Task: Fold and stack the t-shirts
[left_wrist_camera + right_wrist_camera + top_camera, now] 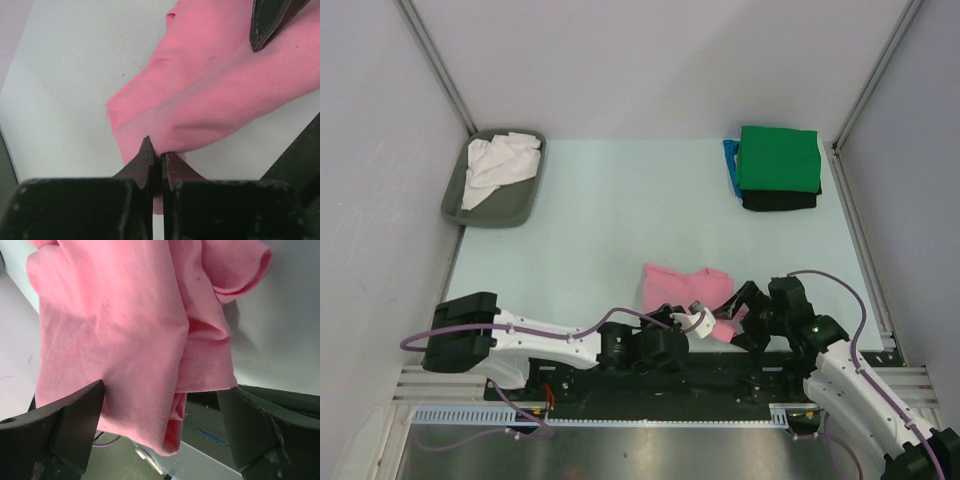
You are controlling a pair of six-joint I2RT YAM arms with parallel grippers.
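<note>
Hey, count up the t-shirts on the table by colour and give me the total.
Pink t-shirt: 1
Green t-shirt: 1
Black t-shirt: 1
Blue t-shirt: 1
White t-shirt: 1
Total: 5

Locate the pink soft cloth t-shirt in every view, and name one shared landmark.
Top external: pink t-shirt at lower centre.
Left wrist: upper right, edge pinched by the shut left gripper.
Right wrist: upper centre, between the open right gripper's fingers.
Shared landmark: the pale green table.
</note>
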